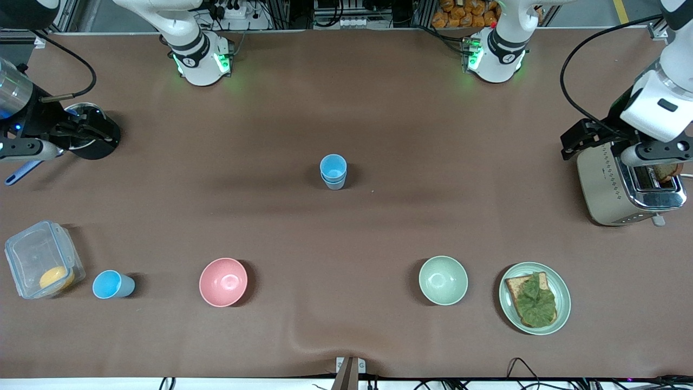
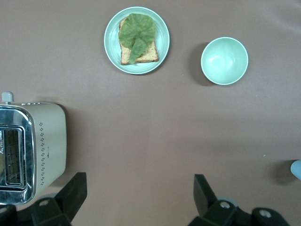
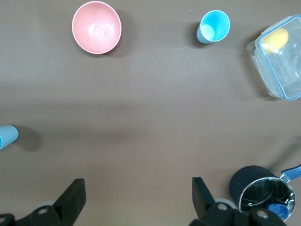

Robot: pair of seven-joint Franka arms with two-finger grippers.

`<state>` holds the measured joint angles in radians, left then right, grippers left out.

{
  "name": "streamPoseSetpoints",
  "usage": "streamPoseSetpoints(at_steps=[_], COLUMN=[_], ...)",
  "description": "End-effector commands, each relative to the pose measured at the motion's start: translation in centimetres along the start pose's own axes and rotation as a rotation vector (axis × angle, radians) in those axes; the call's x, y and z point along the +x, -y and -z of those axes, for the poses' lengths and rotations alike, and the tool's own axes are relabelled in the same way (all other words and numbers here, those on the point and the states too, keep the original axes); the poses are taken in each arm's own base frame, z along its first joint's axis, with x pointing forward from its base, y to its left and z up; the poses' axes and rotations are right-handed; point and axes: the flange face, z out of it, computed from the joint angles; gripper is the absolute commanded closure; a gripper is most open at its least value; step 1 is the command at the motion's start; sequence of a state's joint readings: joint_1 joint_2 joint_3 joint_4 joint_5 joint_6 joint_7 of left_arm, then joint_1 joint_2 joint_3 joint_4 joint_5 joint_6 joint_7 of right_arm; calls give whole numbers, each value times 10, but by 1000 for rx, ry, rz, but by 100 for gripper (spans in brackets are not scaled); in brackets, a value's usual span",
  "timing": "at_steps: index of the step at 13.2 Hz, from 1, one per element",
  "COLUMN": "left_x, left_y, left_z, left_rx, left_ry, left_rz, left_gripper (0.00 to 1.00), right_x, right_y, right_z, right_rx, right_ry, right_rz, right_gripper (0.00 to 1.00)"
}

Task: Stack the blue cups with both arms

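Two blue cups are seen nested as a stack (image 1: 333, 171) at the middle of the table (image 1: 346, 227). A third cup (image 1: 112, 284) is stood alone nearer the front camera, toward the right arm's end, between a clear box (image 1: 43, 259) and the pink bowl (image 1: 223, 281).

The right claw (image 3: 136, 197) is held over the table near a dark pot (image 3: 261, 193), its jaws spread and nothing gripped. The left claw (image 2: 138, 195) is held beside the toaster (image 2: 28, 150), likewise spread and empty. Neither is close to a cup.

The cups are judged to be light, thin plastic: stiff enough for a pinch, yet smooth and tapered, so a grip low on the wall could slide. A hold across the rim, one finger inside and one outside, is judged the surest. Because so little weight is involved, the lone cup could be tipped by a glancing touch. The stack may need steadying while another cup is lowered in.
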<state>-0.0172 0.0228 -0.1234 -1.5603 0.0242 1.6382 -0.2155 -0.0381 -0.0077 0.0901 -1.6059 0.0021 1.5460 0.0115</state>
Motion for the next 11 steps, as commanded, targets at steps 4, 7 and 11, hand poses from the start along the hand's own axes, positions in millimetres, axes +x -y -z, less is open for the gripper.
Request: streamPoseSetpoints(at_steps=[4,7,11], left_x=[-7,-10,-11], left_y=[10,12,12], left_z=[22,21,23], left_rx=[-9,-3,-3], left_ry=[10,40,42], left_rz=[-3,-8,-8], left_gripper=[0,0,0], right_x=[-2,-2,-3], right_y=[-3,-5,-7], right_z=[6,7,8], right_rx=[-10,-10,-11], right_ry=[0,-2,0], right_rz=[-10,-12,-7], right_gripper=[0,0,0])
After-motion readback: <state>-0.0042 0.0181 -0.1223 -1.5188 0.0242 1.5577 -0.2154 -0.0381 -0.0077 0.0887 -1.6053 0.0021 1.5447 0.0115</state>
